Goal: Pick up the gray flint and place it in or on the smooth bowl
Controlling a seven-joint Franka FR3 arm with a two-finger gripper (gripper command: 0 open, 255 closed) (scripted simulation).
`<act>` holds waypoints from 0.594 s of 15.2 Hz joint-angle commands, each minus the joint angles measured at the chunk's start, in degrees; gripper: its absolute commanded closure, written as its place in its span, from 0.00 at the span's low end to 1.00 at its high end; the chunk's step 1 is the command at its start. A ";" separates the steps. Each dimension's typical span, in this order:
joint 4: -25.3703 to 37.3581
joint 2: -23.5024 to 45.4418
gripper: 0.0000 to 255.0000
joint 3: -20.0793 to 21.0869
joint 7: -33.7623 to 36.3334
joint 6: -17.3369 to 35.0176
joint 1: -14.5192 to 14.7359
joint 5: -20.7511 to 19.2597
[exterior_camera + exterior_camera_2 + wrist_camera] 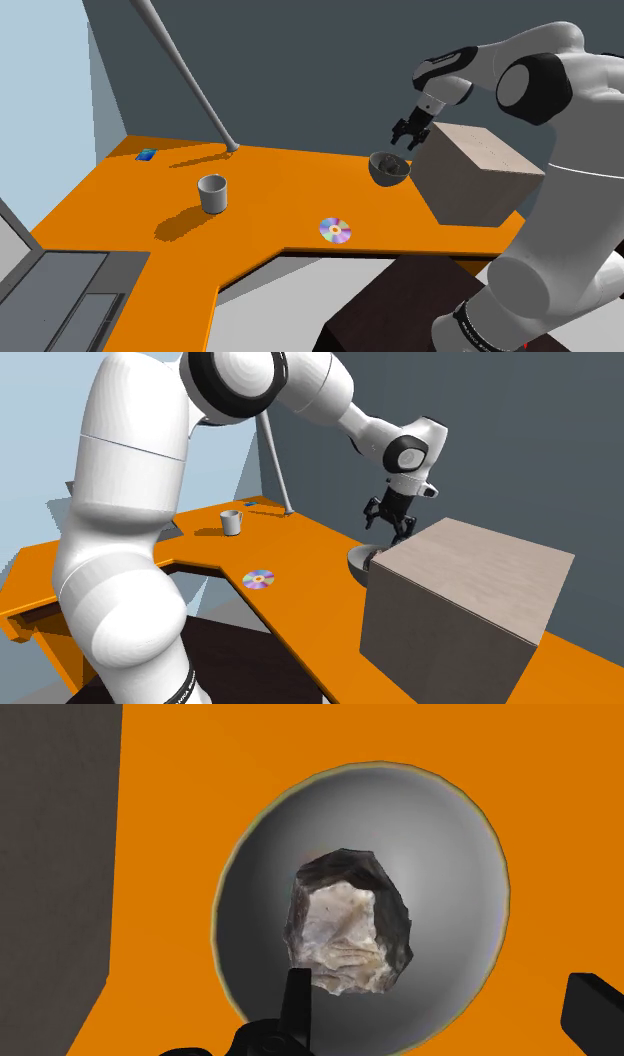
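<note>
One jagged flint (pixel 345 924), dark-rimmed and pale-faced, lies in the bowl (pixel 460 854).

One flint (pixel 345 924): rough, faceted lump, dark gray at the edges, pale whitish face turned up; lying loose in the bottom of the bowl; one bowl (pixel 455 854): smooth, gray, round, upright; standing on the orange table (pixel 130 190), just beside the box (pixel 480 175).

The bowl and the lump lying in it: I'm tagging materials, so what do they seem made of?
The bowl looks smooth grey, metal or glazed ceramic: soft even sheen, thin pale rim. The lump looks like rough stone: chipped facets, dark edges, a pale mottled face.
</note>
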 commanded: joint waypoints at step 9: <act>3.33 -1.17 0.00 -0.60 0.69 -4.48 -0.64 -0.96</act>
